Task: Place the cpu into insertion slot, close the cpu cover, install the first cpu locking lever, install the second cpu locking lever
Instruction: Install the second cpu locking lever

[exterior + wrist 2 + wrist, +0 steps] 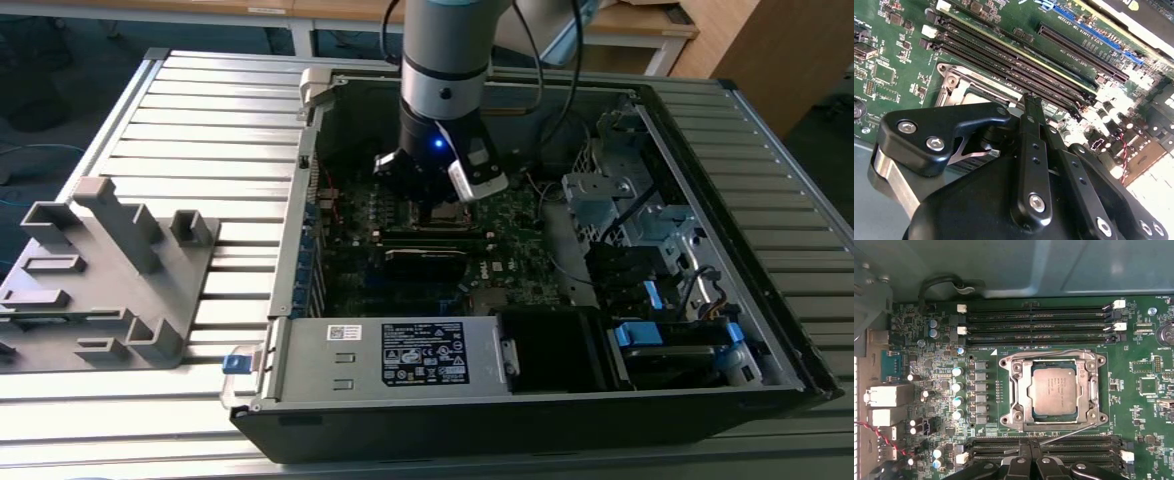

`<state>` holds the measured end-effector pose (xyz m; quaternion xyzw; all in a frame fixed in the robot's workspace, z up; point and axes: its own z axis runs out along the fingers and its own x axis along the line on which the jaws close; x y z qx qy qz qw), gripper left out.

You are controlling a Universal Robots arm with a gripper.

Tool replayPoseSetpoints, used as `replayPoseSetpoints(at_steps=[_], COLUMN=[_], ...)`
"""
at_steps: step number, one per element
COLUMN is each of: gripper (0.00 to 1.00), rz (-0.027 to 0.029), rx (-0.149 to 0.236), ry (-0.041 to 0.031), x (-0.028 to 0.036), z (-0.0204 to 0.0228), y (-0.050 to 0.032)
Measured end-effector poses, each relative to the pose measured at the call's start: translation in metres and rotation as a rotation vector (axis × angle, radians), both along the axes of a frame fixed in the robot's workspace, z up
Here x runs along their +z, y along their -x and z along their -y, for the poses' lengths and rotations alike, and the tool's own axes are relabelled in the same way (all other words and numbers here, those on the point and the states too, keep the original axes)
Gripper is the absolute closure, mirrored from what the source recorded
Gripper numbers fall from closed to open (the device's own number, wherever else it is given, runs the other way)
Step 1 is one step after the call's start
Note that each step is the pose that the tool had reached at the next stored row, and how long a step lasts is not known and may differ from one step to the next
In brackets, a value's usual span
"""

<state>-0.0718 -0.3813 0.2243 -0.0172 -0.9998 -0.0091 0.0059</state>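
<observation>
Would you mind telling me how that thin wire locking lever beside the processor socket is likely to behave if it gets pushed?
The locking lever looks like thin bent wire, so it would probably flex and spring back. Its smooth metal may slip off the fingers. The cpu beside it looks flat and seated, so unlikely to shift.

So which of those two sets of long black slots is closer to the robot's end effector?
The memory slots beside the end effector; the other set lies beyond the cpu.

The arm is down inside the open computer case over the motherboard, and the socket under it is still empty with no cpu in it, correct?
Not quite. The arm is inside the case over the motherboard, but the socket is not empty: the first wrist view shows the cpu seated in it, with the cpu cover lying flat around it.
</observation>
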Motion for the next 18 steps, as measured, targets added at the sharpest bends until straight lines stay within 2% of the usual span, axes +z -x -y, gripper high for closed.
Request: replayPoseSetpoints(at_steps=[11,16,18], gripper=[0.90,0.90,0.90], rz=[0.0002,0.0002,0.0003], rx=[0.000,0.000,0.000], ry=[-0.0009,-0.0106,-0.0121], x=[-0.0034,-0.0055,-0.0063], z=[0.0000,-0.0002,-0.0001], y=[0.0039,0.0042,0.0046])
